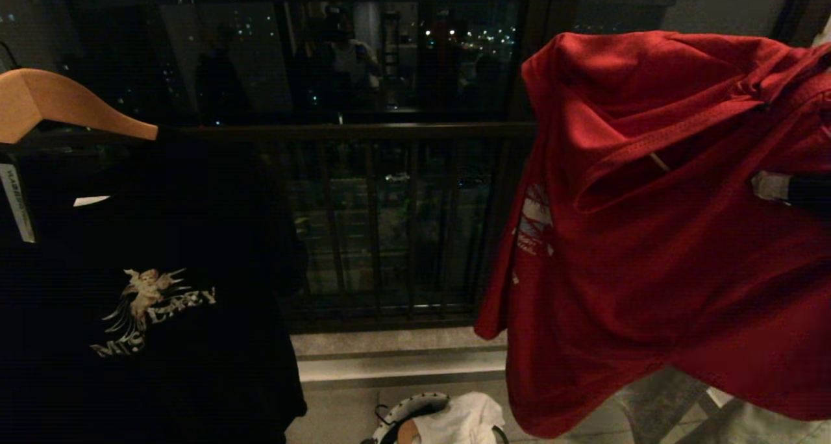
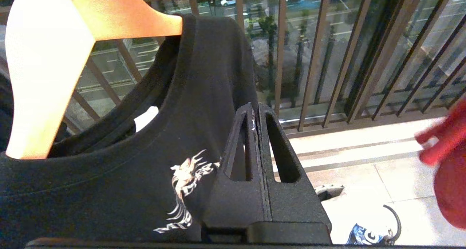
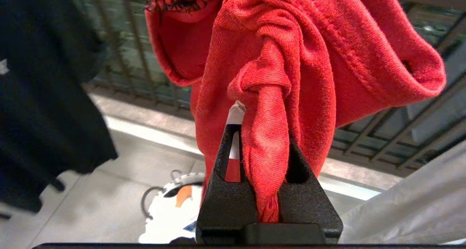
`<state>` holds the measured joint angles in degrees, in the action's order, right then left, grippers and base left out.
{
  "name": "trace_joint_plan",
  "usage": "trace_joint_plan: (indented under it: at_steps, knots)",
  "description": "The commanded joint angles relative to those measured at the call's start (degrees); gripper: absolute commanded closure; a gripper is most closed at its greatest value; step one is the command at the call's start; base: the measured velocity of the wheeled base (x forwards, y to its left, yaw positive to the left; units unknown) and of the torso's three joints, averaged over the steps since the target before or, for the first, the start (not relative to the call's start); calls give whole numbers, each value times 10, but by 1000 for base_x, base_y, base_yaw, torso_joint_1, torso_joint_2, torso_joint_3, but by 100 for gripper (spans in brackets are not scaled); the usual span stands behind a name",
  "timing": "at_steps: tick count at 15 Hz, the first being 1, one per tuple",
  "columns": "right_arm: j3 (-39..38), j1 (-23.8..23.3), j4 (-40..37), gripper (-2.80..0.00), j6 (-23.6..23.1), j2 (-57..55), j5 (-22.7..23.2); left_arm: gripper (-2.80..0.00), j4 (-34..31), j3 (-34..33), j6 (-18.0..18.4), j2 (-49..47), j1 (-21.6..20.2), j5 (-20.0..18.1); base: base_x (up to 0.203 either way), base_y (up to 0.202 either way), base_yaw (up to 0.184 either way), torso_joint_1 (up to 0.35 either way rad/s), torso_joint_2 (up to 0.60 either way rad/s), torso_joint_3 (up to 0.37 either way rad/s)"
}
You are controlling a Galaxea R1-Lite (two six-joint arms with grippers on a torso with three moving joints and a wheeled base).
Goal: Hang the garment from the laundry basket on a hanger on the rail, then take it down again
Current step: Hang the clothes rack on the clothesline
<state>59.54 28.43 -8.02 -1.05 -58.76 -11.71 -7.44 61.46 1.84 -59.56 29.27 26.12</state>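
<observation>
While right gripper (image 3: 263, 132) pinches bunched garment (image 1: 649, 236) aloft | left gripper (image 2: 256, 114) closed, empty | advise: free collar before seeking hanger.

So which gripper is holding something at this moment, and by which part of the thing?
The right gripper holds the red T-shirt, its jaws shut on a bunched fold of the cloth. The left gripper is shut and holds nothing.
</observation>
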Motion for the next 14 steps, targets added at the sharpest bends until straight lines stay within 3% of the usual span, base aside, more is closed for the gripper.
trace_joint_plan:
  at_steps: [1,14]
  knots:
    - [18,-13,0,0,-1,-32,0,0,0,1,0,0,0,2,0,0,0,0,0,0]
    - [59,-43,6,0,-1,-80,3,0,1,1,1,2,-9,2,0,0,0,0,0,0]
